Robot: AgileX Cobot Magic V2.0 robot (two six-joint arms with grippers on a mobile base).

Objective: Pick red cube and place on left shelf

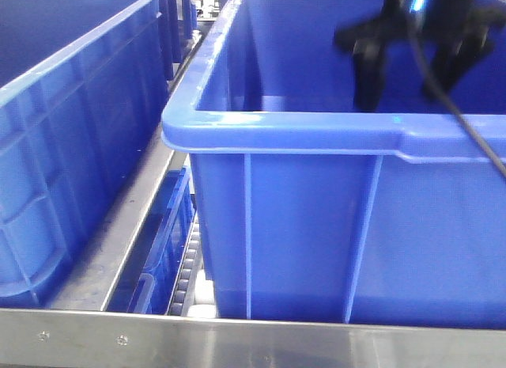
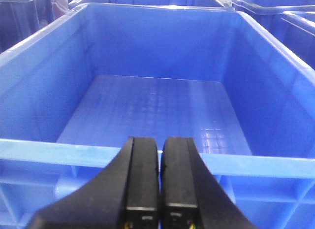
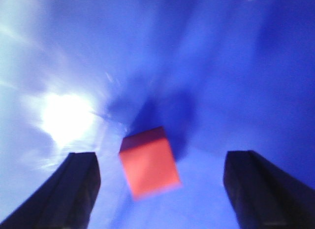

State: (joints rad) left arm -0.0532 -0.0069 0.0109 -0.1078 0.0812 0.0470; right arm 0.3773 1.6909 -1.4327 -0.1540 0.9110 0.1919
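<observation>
A: Looking into the right wrist view first: the right gripper [image 3: 162,189] is standing spread wide, its two dark fingers [image 3: 69,189] well apart at the lower corners of the frame. The red cube [image 3: 149,161] is sitting tilted between them, touching neither finger, over a blurred deep-blue crate surface. A bright glare patch is showing to the left of it. Whether the cube is resting on that surface or hanging just above it, I cannot tell; the frame is smeared.

B: Noting the front view: a large blue crate [image 1: 285,130] is sitting on the right shelf [image 1: 237,336], behind the riveted steel front rail, with rollers showing beside its lower left corner. The black arm is reaching down inside that crate near its far right corner, a cable trailing over the near rim. A second blue crate [image 1: 71,146] is standing to the left, apart from the first.

A: And the left gripper [image 2: 160,189]?

B: Pressed together, its two black fingers lying side by side with only a thin seam between, pinching nothing. It is hovering just over the near rim of a crate whose ribbed floor is showing bare. The cube is not showing in that view
</observation>
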